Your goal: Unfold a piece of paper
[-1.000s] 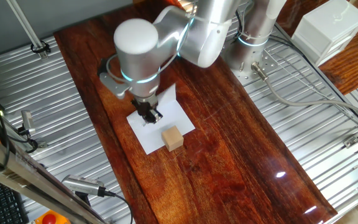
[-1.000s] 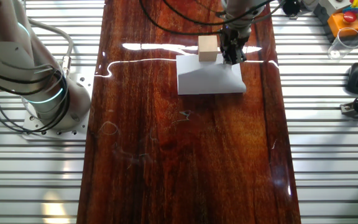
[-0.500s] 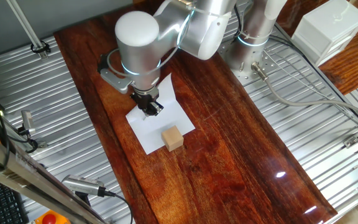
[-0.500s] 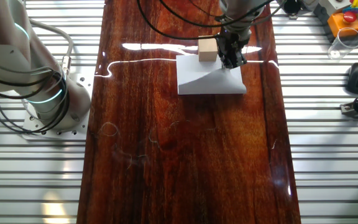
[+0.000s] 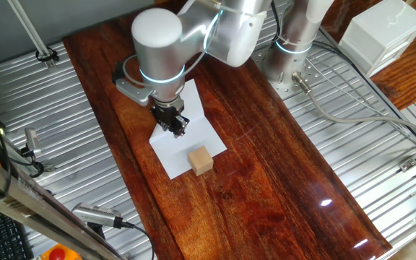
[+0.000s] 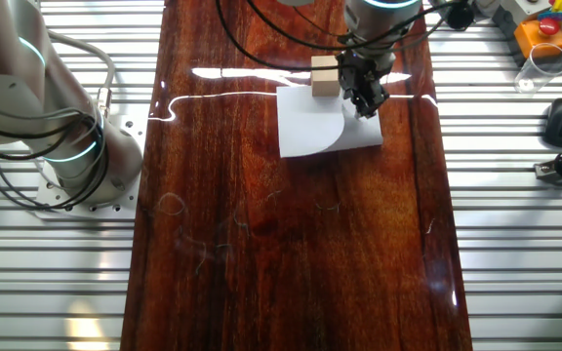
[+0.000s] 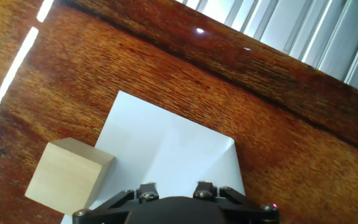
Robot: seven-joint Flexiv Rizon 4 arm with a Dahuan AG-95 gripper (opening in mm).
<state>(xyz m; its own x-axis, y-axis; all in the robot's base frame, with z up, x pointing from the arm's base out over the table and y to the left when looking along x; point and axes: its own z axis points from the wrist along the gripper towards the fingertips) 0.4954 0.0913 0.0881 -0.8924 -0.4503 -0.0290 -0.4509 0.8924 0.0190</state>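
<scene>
1. The piece of paper (image 5: 193,137) lies on the wooden surface (image 5: 266,180), folded, with its upper flap lifted off the lower layer at the end away from the wooden cube (image 5: 201,160).
2. The cube stands on the paper's near edge in one fixed view; in the hand view it overlaps the sheet's left edge (image 7: 70,177). It looks like a weight pinning the lower layer.
3. The gripper (image 5: 177,126) is over the paper, just beside the cube on its far side, and the fingers (image 6: 366,97) are partly open near the raised flap's edge.
4. In the other fixed view the flap (image 6: 330,132) curls in a soft arc from the fingers down to the surface: the sheet is thin, light, floppy, with no stiffness of its own.
5. Handling guess: it weighs next to nothing, slips easily on the glossy wood, and creases or tears if yanked.
6. Best hold is the free edge of the top flap, away from the cube, with only one layer pinched.
7. Risk: catching both layers, or dragging the sheet out from under the cube.
8. A white boxy block (image 5: 381,32) sits well apart from the cube, off the wood.
</scene>
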